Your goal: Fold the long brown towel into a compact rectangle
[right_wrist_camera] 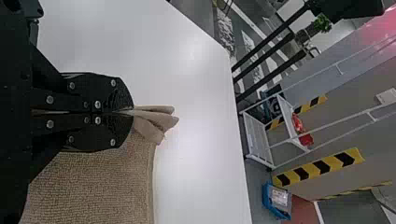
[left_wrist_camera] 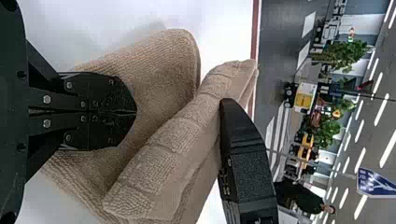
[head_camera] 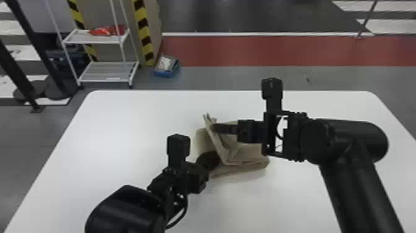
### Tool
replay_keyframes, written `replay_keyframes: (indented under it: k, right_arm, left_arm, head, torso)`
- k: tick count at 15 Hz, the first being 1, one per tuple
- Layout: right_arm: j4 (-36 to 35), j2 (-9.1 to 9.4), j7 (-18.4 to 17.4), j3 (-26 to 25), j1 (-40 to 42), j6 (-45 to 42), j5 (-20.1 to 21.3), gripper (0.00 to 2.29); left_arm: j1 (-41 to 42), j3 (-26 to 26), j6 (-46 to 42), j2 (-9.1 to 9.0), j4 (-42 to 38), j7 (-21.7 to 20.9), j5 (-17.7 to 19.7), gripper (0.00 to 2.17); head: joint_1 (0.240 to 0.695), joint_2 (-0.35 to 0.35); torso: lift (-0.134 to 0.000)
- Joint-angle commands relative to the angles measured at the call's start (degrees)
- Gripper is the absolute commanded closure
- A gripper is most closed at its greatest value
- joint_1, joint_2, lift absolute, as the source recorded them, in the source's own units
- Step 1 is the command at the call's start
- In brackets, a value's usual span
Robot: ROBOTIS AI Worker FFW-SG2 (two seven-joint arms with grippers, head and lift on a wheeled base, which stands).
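right claw pinching brown towel, left claw pressed together, blue bin holding something white

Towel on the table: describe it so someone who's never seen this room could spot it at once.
Find the white table with rounded far corners. Near its middle, between the left arm and right arm, the right hand pinches a raised fold of the loosely folded towel. Unlike those hard black arms, it's soft, light brown and textured.

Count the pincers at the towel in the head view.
2: the left pincer, at the towel's near left side; the right pincer, farther from the robot, shut on a raised fold.
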Motion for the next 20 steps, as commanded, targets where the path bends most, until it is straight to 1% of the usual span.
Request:
replay_keyframes:
  k: [1,2,3,4,6,7,9,11,12,13,14,15,16,18,19,20]
  right_arm:
    - [0.1,0.08,-0.3,0.6,0.0,0.1,0.0,0.97]
    - [0.1,0.08,-0.4,0.6,0.0,0.1,0.0,0.65]
    - [0.1,0.08,-0.4,0.4,0.2,0.1,-0.7,0.22]
    - [0.1,0.08,-0.4,-0.1,0.4,0.1,-1.5,0.03]
    - [-0.6,0.08,0.0,-1.5,1.8,0.7,-4.4,0.03]
    - [-2.2,-0.15,0.0,-2.1,3.1,0.7,-5.9,0.04]
    - [-8.6,-1.03,-0.3,-4.8,7.3,2.2,-6.9,0.05]
    - [-15.4,-2.35,-0.7,-7.2,12.0,2.8,-6.6,0.05]
    - [-19.6,-3.14,-0.7,-8.7,14.5,2.6,-6.0,0.22]
    - [-23.4,-4.63,-0.6,-9.8,17.1,2.2,-4.7,0.74]
    - [-26.6,-5.86,-0.6,-10.2,19.4,2.2,-2.9,1.46]
    - [-30.0,-6.48,-0.4,-11.4,22.0,2.4,-1.5,1.86]
    - [-33.1,-6.83,-0.1,-11.8,24.6,2.4,0.9,1.96]
    - [-36.0,-6.83,0.4,-11.8,29.2,0.1,4.4,1.96]
    - [-36.1,-6.83,0.4,-11.3,31.3,-2.9,6.0,1.96]
    - [-35.5,-6.83,0.8,-11.4,33.0,-5.3,6.3,1.96]
  left_arm:
    - [0.0,-0.1,0.0,-0.06,0.0,0.0,0.1,1.76]
    - [0.0,-0.1,0.0,-0.06,-0.1,0.0,0.0,1.76]
    - [0.0,-0.1,0.0,-0.06,-0.1,0.0,0.1,1.76]
    - [0.0,-0.1,0.0,-0.06,0.0,0.0,0.1,1.76]
    - [0.0,-0.1,-0.3,-0.06,-0.1,0.0,0.1,1.76]
    - [0.0,-0.1,-0.5,-0.06,0.0,0.0,0.1,1.76]
    - [0.0,-0.1,-1.1,-0.06,0.0,0.2,0.3,1.75]
    - [0.0,-0.1,-1.9,-0.06,0.0,0.2,0.4,1.6]
    - [0.0,-0.1,-2.8,-0.06,0.1,0.4,0.4,1.41]
    - [0.0,-0.1,-3.5,-0.06,0.3,0.4,0.5,1.36]
    - [0.0,-0.1,-3.9,-0.15,0.5,0.3,0.5,1.36]
    - [0.0,-0.1,-4.2,-0.06,0.6,0.3,0.5,1.36]
    - [0.0,0.0,-4.2,-0.15,0.9,0.3,0.5,1.36]
    - [-0.2,0.0,-4.6,-0.15,1.4,0.3,0.5,1.36]
    - [-0.2,0.0,-4.7,-0.24,1.4,0.3,0.5,1.36]
    - [-0.2,-0.1,-4.6,-0.24,1.3,0.3,0.5,1.36]
  head:
    - [0.695,0.022]
    - [0.695,0.023]
    - [0.695,0.024]
    - [0.695,0.024]
    - [0.695,0.025]
    - [0.695,0.026]
    - [0.695,0.025]
    - [0.695,0.013]
    - [0.695,0.005]
    - [0.695,-0.008]
    - [0.695,-0.038]
    - [0.695,-0.057]
    - [0.695,-0.073]
    - [0.695,-0.114]
    - [0.695,-0.124]
    - [0.695,-0.131]
  torso:
    - [-0.121]
    - [-0.121]
    - [-0.121]
    - [-0.121]
    - [-0.121]
    - [-0.121]
    - [-0.121]
    - [-0.121]
    - [-0.121]
    - [-0.121]
    - [-0.121]
    - [-0.121]
    - [-0.121]
    - [-0.121]
    - [-0.121]
    - [-0.121]
